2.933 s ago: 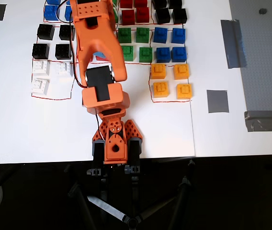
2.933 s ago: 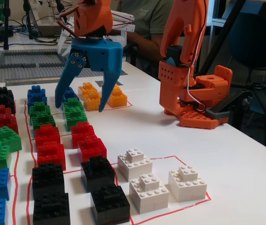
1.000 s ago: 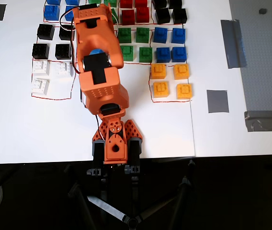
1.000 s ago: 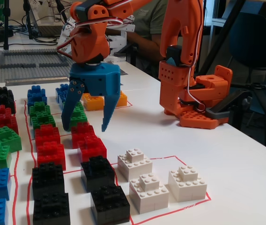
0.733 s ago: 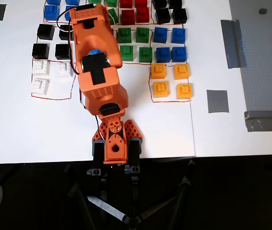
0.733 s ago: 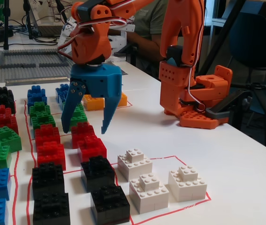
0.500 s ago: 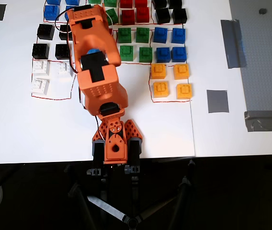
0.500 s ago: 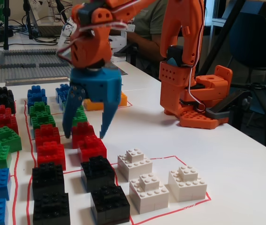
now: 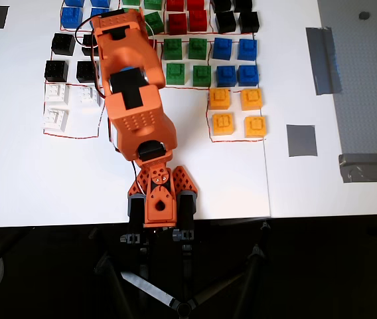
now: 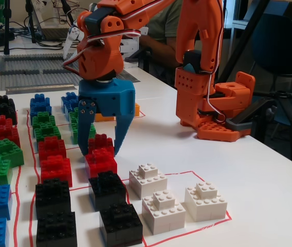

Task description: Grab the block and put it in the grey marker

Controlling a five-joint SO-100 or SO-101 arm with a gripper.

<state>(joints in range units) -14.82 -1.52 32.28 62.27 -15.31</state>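
In the fixed view my blue-jawed gripper (image 10: 101, 153) is open and lowered over a group of red bricks. Its two fingers (image 10: 121, 128) stand either side of the far red block (image 10: 101, 142), with the tips down near the table. A second red brick (image 10: 101, 162) sits just in front of it. In the overhead view the orange arm (image 9: 132, 100) covers the gripper and these red bricks. The grey marker (image 9: 301, 140), a small flat grey square, lies on the table right of the orange bricks, far from the gripper. It is out of the fixed view.
Bricks lie grouped by colour inside red outlines: black (image 10: 107, 188), white (image 10: 161, 208), green (image 9: 187, 60), blue (image 9: 236, 61), orange (image 9: 237, 111), darker red (image 9: 185, 20). Long grey tape strips (image 9: 321, 60) edge a grey baseplate (image 9: 364, 100) at right. The arm's base (image 9: 156, 199) is at the front edge.
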